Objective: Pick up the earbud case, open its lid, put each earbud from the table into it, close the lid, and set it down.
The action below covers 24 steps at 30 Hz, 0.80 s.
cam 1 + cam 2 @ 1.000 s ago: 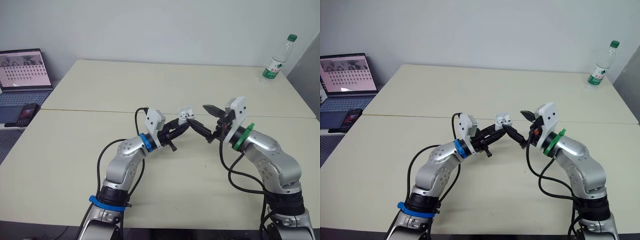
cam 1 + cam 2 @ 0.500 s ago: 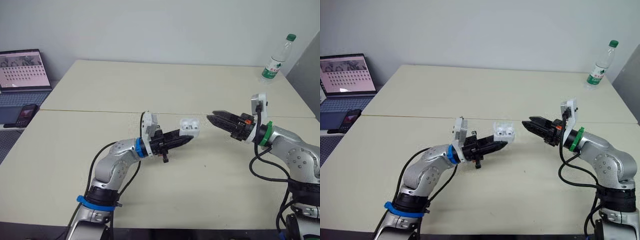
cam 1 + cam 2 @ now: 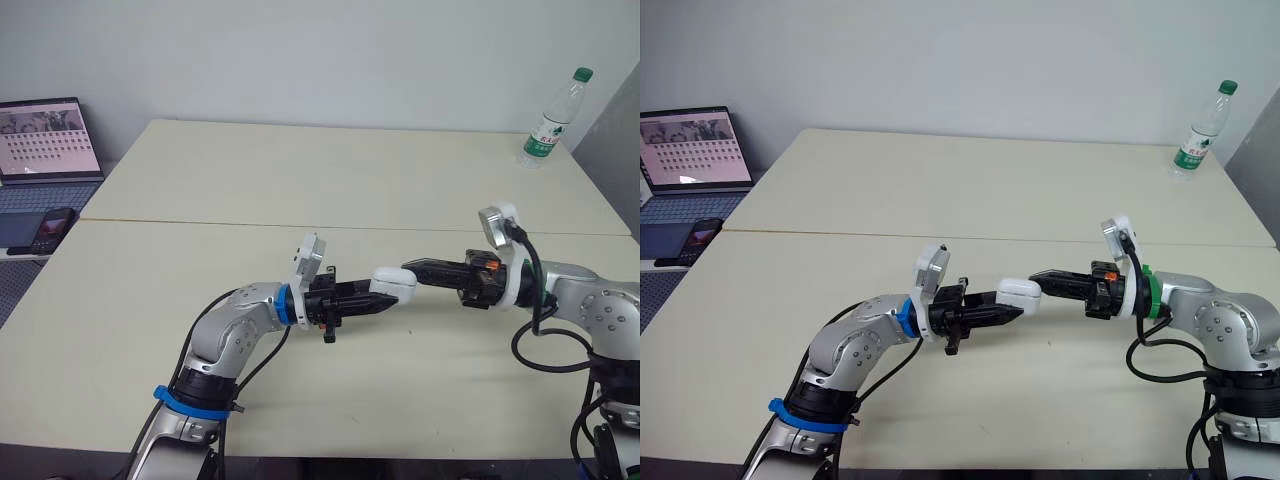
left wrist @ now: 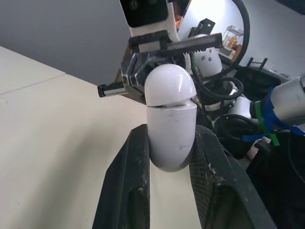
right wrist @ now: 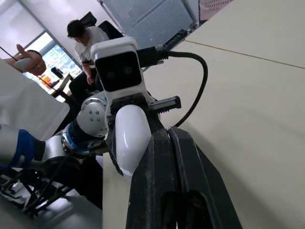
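Note:
The white earbud case (image 3: 394, 281) hangs above the middle of the table with its lid down. My left gripper (image 3: 386, 297) is shut on its lower half, one black finger (image 4: 129, 191) on each side. My right gripper (image 3: 408, 268) is shut with nothing between its fingers. Its tips rest against the case's rounded lid (image 4: 169, 84) from the right. In the right wrist view the case (image 5: 131, 138) lies just beside the shut fingertips (image 5: 164, 140).
A water bottle (image 3: 552, 118) stands at the table's far right corner. A laptop (image 3: 45, 140) and a phone (image 3: 50, 228) lie on a desk to the left. A seam (image 3: 180, 222) crosses the tabletop. People sit in the background of the right wrist view.
The case lid stood open with earbuds showing; it is now down. My right gripper shut and moved left onto the lid. My left gripper turned and levelled with the case.

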### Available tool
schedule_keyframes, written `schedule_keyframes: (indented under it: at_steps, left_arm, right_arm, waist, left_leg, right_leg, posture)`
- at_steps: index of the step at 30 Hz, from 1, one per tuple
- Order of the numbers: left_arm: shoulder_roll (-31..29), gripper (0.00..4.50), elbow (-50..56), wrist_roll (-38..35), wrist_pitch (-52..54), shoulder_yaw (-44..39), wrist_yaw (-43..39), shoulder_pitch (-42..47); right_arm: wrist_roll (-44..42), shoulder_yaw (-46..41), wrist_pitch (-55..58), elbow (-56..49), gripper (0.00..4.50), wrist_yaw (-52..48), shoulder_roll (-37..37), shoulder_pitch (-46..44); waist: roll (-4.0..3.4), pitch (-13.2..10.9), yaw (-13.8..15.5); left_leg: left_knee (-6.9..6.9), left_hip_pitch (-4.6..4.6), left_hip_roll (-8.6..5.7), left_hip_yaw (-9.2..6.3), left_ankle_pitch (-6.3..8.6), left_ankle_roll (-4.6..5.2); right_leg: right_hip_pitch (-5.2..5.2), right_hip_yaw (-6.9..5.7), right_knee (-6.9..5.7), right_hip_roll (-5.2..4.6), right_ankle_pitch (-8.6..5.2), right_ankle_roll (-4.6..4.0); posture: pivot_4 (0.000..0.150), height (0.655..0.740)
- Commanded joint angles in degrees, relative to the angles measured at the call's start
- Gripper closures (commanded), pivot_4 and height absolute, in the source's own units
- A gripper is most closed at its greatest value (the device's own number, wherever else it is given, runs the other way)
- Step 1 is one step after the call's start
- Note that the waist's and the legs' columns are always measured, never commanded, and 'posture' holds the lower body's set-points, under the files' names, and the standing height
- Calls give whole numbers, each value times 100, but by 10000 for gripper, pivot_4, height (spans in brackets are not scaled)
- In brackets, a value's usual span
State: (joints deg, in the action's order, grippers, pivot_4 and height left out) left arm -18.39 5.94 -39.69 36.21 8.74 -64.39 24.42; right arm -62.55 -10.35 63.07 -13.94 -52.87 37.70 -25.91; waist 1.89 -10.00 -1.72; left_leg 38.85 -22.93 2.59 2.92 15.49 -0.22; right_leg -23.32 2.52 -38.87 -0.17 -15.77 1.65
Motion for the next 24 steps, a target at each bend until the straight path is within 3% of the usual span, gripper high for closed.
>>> schedule_keyframes:
  at_steps: [1, 6, 10, 16, 19, 24]
  left_arm:
    - [-128, 37573, 180, 160, 88, 177, 76, 8]
    - [-55, 37573, 197, 368, 174, 190, 586, 28]
    - [16, 37573, 152, 703, 534, 328, 1298, 184]
    - [363, 37573, -430, 808, 1819, 297, 2276, 825]
    - [610, 37573, -1175, 802, 2637, 145, 2679, 1299]
    - [776, 37573, -1759, 957, 2880, 97, 2872, 1591]
  right_arm:
    - [-591, -261, 100, -386, 44645, -69, 50, -67]
    - [-447, -240, -25, -454, 44645, -25, 220, 199]
    - [195, -250, -577, -472, 44645, 168, 284, 514]
    - [1261, -331, -1550, -563, 44645, 587, 276, 1195]
    - [1125, -748, -1661, -652, 44645, 863, 113, 1590]
    - [1153, -976, -1793, -949, 44645, 1181, -18, 2020]
  waist:
    - [0, 0, -2]
    - [1, 0, 5]
    - [1, 0, 6]
    - [1, -1, 13]
    - [3, -1, 21]
    - [2, -1, -1]
  left_leg:
    - [0, 0, 2, -1, 0, 0]
    - [0, -2, -1, -4, 0, 0]
    - [0, -4, -1, -4, 0, 0]
    - [0, -5, -4, -6, 0, 0]
    - [0, -6, -5, -12, 0, 0]
    - [-1, -5, -4, -3, 0, 0]
  right_leg:
    - [0, 0, 0, 1, 0, 0]
    - [1, 1, 1, -2, 0, 0]
    - [0, 3, 3, -3, -1, 1]
    - [0, 1, 2, -3, -16, 27]
    - [1, -1, 2, -1, -16, 28]
    - [-3, -1, 1, 1, -16, 27]
  posture:
    - [1500, 7362]
    - [1500, 7362]
    - [1500, 7362]
    - [1500, 7362]
    - [1500, 7362]
    - [1500, 7362]
